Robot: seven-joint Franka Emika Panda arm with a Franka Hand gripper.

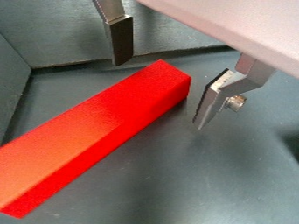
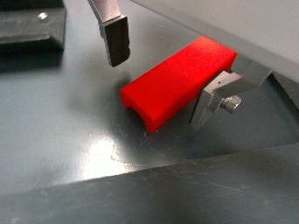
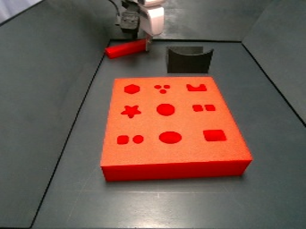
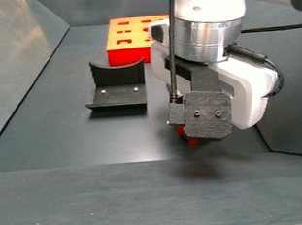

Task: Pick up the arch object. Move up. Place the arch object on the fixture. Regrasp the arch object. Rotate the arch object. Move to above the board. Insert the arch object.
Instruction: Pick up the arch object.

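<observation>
Grey floor is all around, and your arch object lies flat on it, near the back, well apart from the board. Your gripper hangs just above one end of the red bar. Its fingers are spread wide, one on each side, and not touching the bar. So you have not picked it up yet; you seem to be at the very first step. The fixture stands empty near the bar. You have all the rest to do: grab, lift, set it on the fixture, grab again, turn, carry and push it into the board.
</observation>
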